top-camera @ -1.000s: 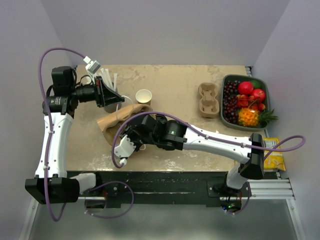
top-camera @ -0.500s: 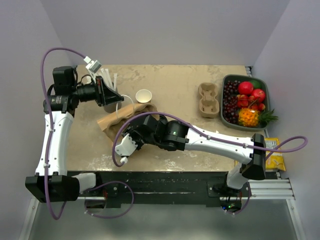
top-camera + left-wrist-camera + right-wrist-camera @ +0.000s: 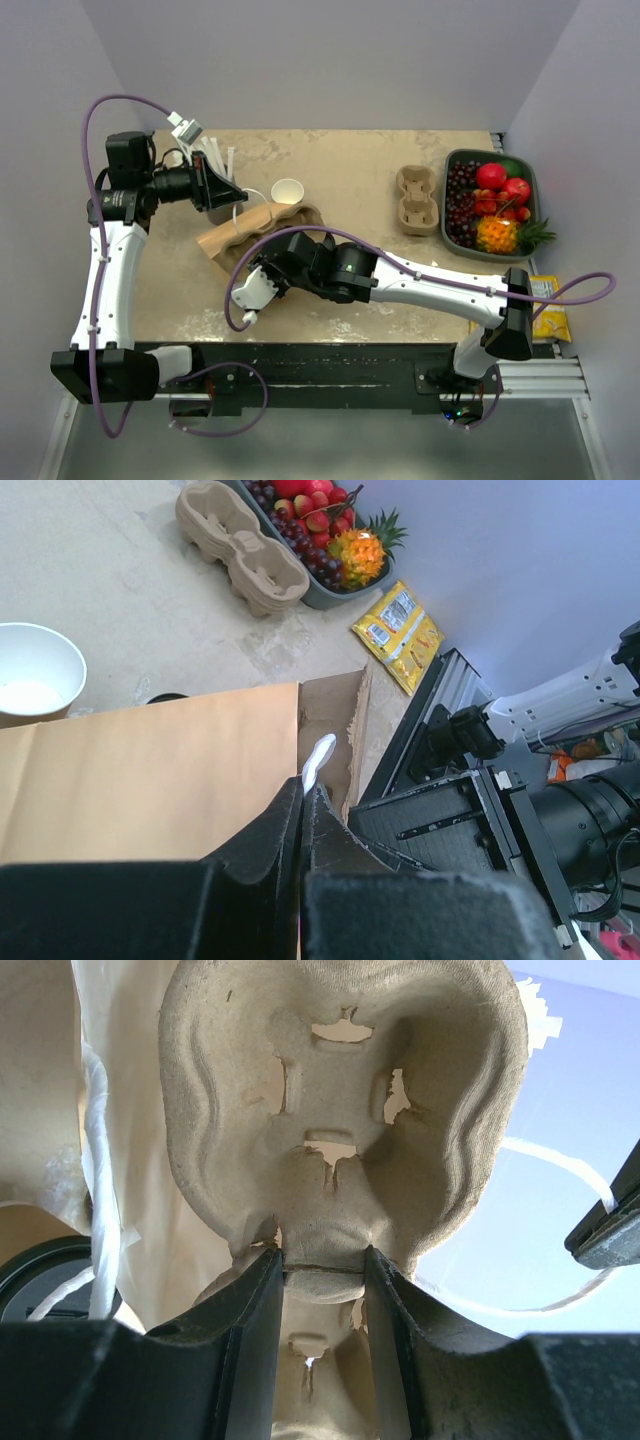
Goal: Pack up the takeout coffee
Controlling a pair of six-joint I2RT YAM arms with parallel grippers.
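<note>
The brown paper bag (image 3: 245,235) stands upright left of centre. My left gripper (image 3: 222,192) is shut on the bag's white handle (image 3: 320,760) at the mouth edge, its tips (image 3: 304,788) pressed together. My right gripper (image 3: 283,262) is at the bag's mouth. In the right wrist view it is shut (image 3: 322,1260) on the middle rib of a pulp cup carrier (image 3: 340,1110), with the bag's pale inside around it. A round black lid edge (image 3: 35,1275), apparently the takeout coffee, shows at the lower left there. The cup's body is hidden.
A lidless brown cup (image 3: 287,191) stands just behind the bag. White straws (image 3: 215,155) rise by my left gripper. Another cup carrier (image 3: 418,200) and a grey fruit tray (image 3: 527,190) sit at the back right. A yellow packet (image 3: 548,305) lies at the right edge.
My right gripper has moved a little to the right. The bag has shifted slightly to the back right. My left gripper has stayed where it was.
</note>
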